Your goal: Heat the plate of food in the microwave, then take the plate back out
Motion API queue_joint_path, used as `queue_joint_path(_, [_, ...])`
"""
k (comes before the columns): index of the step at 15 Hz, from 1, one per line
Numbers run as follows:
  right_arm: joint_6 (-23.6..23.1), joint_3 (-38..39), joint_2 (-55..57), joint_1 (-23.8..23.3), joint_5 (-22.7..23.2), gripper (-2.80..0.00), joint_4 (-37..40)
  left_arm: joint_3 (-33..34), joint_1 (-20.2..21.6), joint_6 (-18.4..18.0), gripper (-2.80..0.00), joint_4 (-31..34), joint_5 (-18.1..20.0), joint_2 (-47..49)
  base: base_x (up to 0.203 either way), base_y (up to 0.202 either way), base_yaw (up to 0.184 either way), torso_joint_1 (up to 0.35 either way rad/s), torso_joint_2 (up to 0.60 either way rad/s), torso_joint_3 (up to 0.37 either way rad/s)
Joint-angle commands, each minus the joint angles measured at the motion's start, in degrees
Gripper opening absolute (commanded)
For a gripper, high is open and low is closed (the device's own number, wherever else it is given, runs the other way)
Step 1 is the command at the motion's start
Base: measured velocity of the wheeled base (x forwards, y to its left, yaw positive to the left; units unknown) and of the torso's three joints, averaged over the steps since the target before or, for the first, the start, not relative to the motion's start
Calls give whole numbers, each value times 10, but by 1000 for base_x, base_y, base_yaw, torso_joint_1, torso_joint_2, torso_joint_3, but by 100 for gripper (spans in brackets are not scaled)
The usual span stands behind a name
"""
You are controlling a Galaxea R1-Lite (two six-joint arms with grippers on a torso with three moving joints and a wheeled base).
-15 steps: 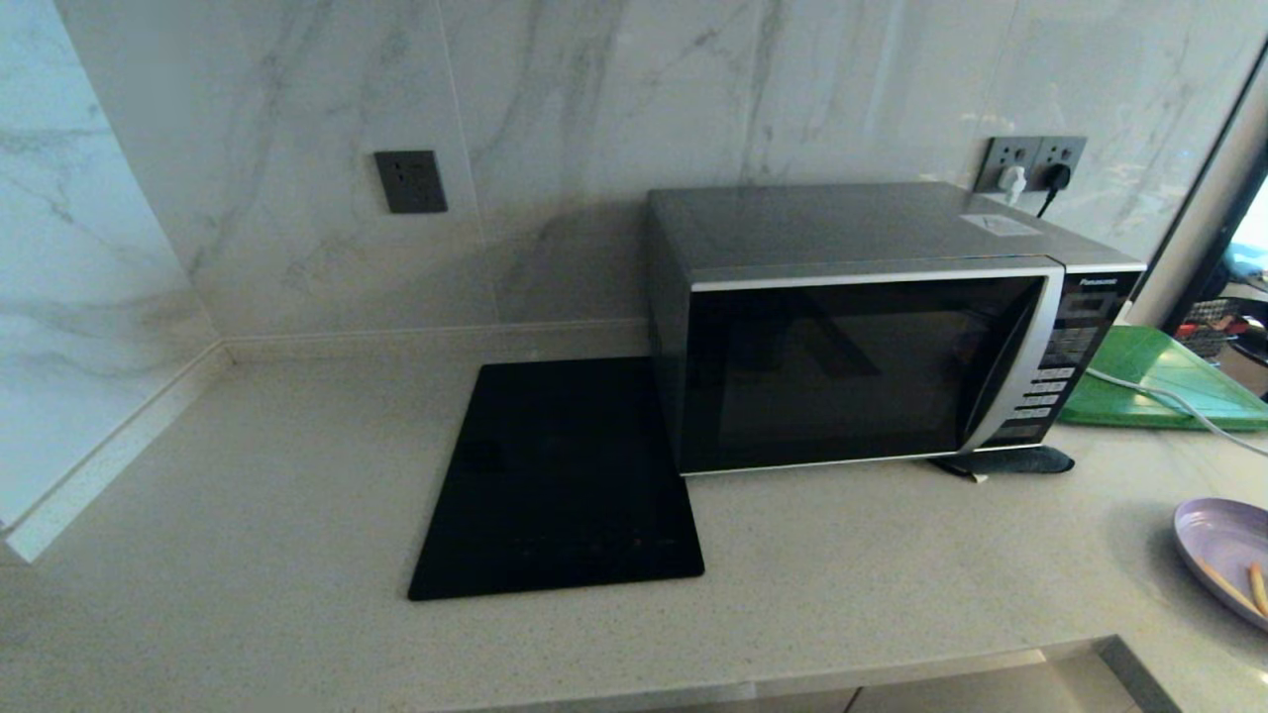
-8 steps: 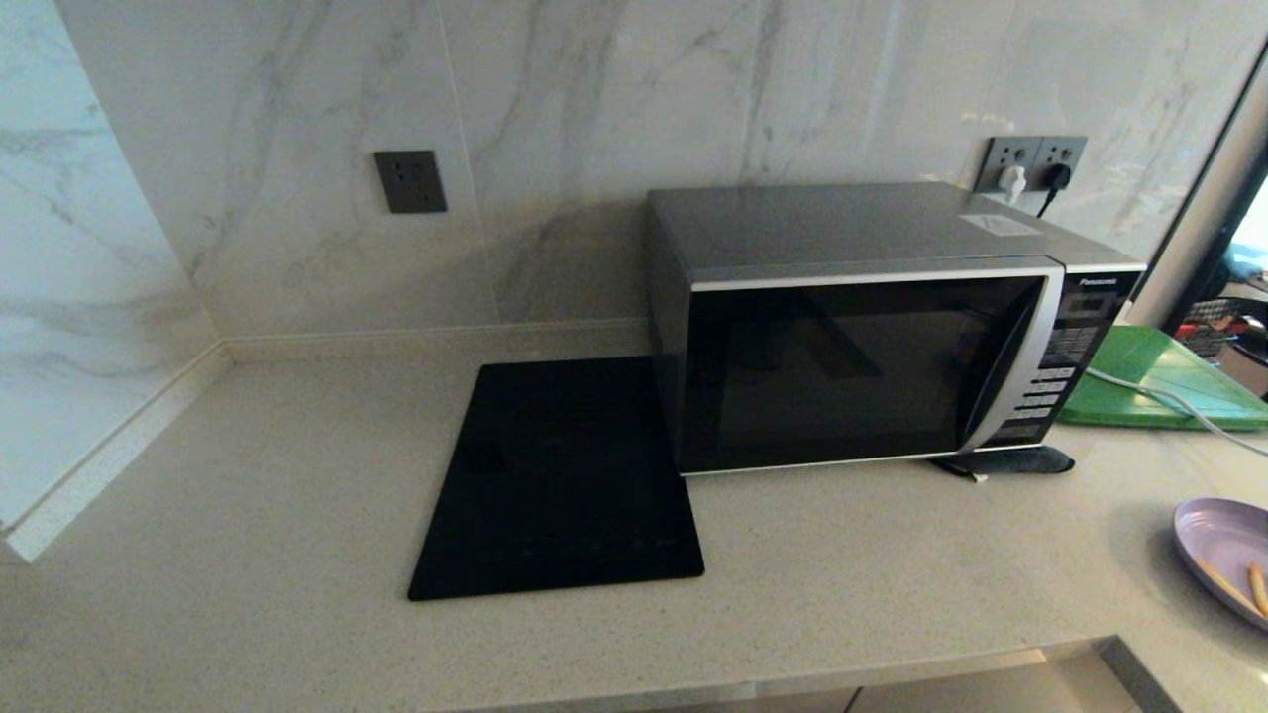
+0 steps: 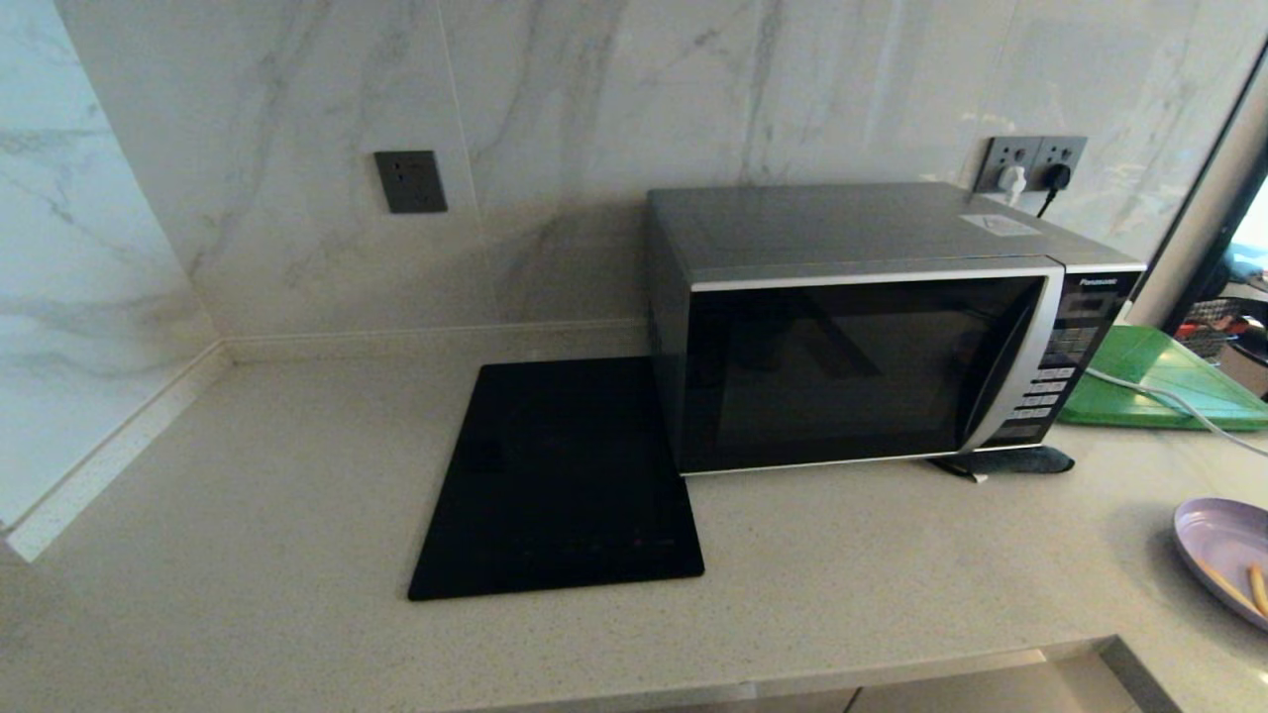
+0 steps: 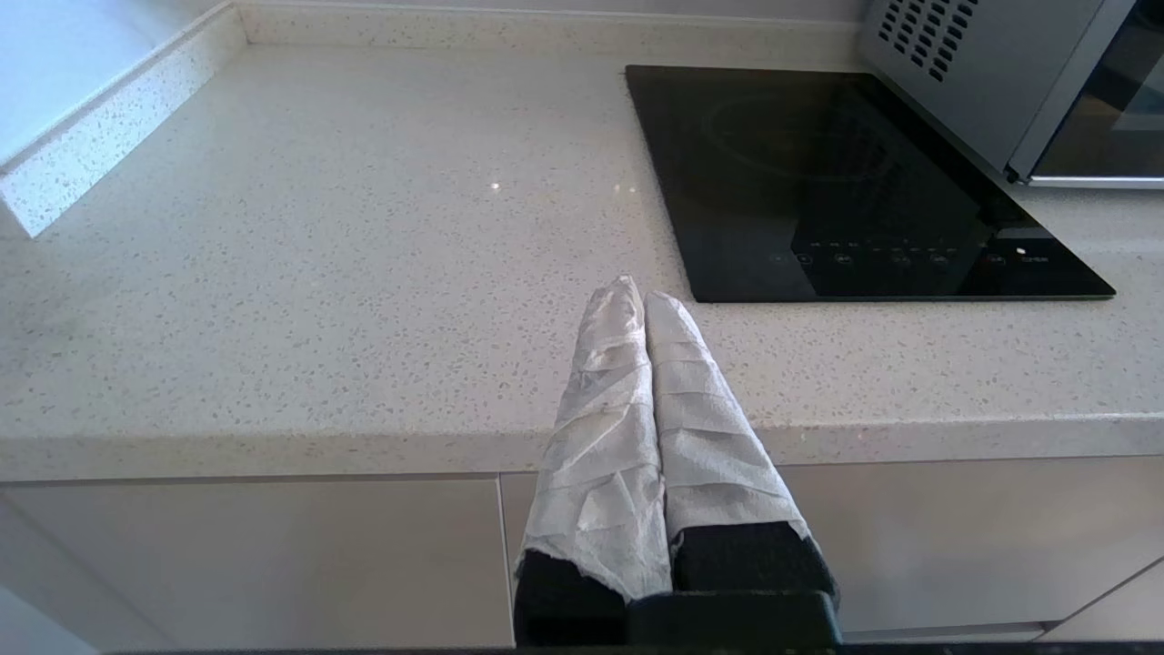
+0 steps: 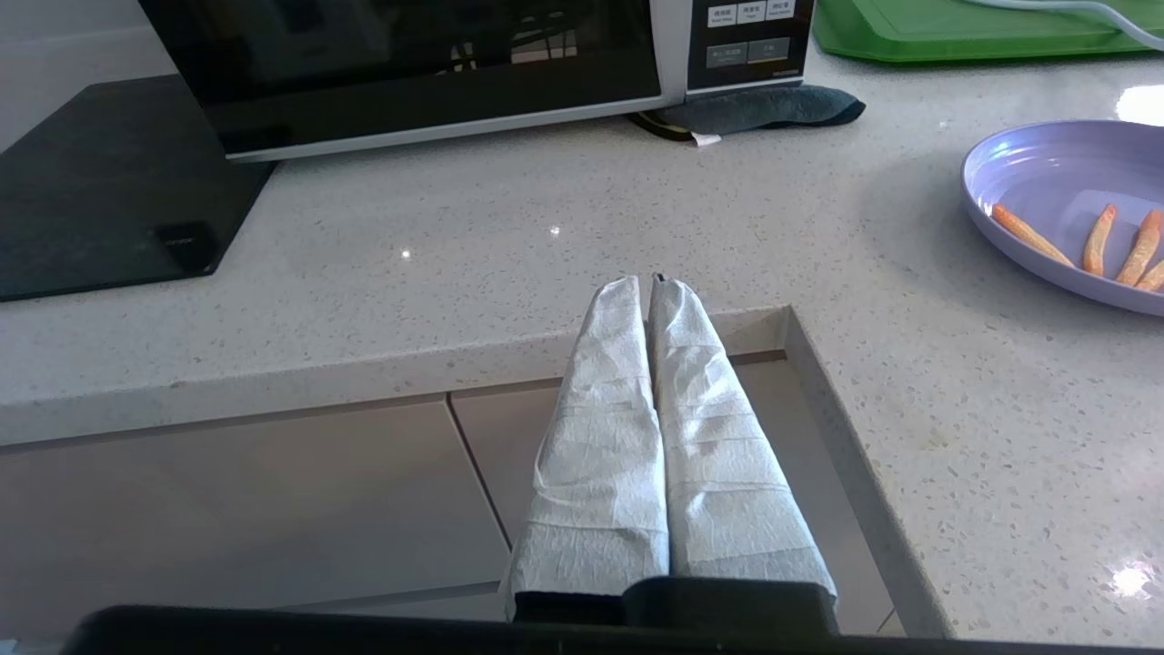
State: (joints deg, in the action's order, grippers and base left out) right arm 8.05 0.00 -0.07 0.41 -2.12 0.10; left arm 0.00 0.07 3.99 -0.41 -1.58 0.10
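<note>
Right wrist view: my right gripper is held well above table height off the table edge, wrapped fingers pressed together on nothing, and the plate of food sits on the table just ahead and out to the right, sticks lying roughly front-to-back, so I judge the right arm the nearer one. My left gripper is likewise closed and empty, parked off the front edge near the black cooktop. Farther back stands the microwave, door closed, handle on its right.
</note>
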Motion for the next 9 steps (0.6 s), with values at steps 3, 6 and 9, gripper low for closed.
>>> queue_joint_path(3, [0,1,1,0,0,-280,0,0,0,1,-280,0,0,0,0,0,0,0,0,0])
queue_joint_path(6, [0,1,1,0,0,-280,0,0,0,1,-280,0,-1,0,0,0,0,0,0,0])
queue_joint_path(9, [0,1,1,0,0,-280,0,0,0,1,-280,0,0,0,0,0,0,0,0,0])
